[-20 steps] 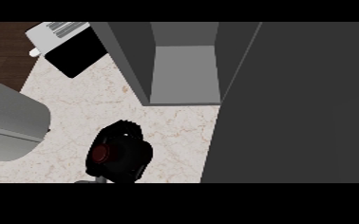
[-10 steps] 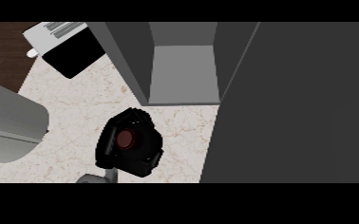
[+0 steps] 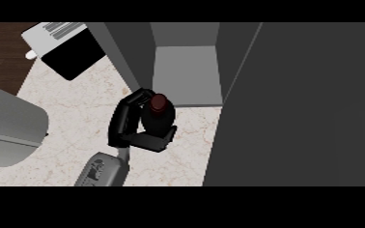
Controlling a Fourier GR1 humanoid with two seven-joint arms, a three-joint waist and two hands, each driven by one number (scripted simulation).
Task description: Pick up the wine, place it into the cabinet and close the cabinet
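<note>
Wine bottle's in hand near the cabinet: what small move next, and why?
Probably carry it a little farther forward, onto the cabinet floor. The hand is curled round the wine bottle, whose red top sits just short of the open compartment's front edge, over the counter. The door stands open at the right.

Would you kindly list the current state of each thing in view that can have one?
wine bottle: held off the counter, tilted, dark red top pointing toward the cabinet opening, not yet inside.
cabinet: open, nothing showing on its grey floor.
cabinet door: swung open, at the view's right.
left hand: fingers curled round the bottle.
right hand: not in view.
</note>
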